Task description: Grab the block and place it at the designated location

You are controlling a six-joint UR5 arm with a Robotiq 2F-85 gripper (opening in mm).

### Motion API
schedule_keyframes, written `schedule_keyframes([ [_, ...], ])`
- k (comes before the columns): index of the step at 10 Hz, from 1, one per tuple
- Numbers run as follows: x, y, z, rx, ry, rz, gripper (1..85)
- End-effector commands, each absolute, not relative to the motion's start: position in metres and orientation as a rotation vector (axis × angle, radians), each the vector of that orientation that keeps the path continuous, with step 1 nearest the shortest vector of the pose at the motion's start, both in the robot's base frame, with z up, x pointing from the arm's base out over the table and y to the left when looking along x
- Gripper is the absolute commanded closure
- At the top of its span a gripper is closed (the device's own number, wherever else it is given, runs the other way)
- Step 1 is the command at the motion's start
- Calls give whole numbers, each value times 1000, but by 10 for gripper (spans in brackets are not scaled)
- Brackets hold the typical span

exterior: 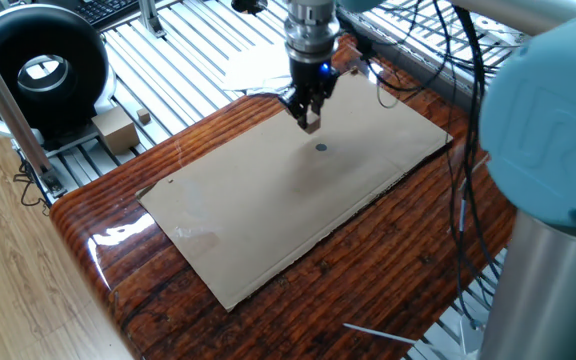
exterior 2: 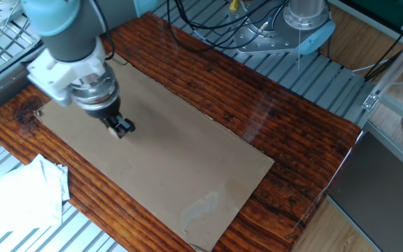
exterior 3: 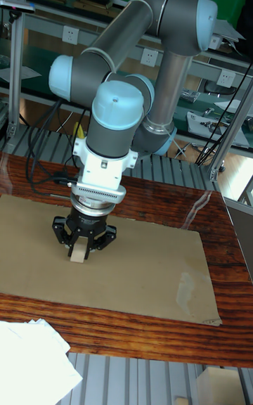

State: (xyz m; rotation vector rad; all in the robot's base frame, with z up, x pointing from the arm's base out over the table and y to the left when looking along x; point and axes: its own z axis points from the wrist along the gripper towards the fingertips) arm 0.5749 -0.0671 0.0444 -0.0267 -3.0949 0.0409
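Note:
A tiny light tan block [exterior 3: 77,252] sits between my gripper's fingers and hangs just above the tan cardboard sheet [exterior: 268,210]. My gripper [exterior: 310,122] points straight down and is shut on the block [exterior: 310,125]. The designated location is a small dark grey dot [exterior: 321,148] on the sheet, a short way in front of the fingertips in one fixed view. In the other fixed view my gripper [exterior 2: 121,128] stands at the spot, and the dot still shows right at the fingertips there, while a bit of the block [exterior 2: 111,128] shows beside the fingers.
The sheet lies on a glossy dark wooden table [exterior: 168,300]. White crumpled paper [exterior 2: 19,196] lies off the table's edge. A larger cardboard box [exterior: 116,128] and a black round device [exterior: 38,65] stand on the slatted metal bench at the left. Cables [exterior: 408,40] hang behind the arm.

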Motion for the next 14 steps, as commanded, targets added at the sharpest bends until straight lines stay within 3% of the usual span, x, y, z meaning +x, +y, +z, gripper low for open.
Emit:
schedule_keyframes([
  [1, 555, -69, 39, -57, -3087, 21, 847],
  [11, 551, -68, 27, -92, -3104, 5, 847],
  [14, 552, -62, 26, -80, -3108, -24, 677],
])
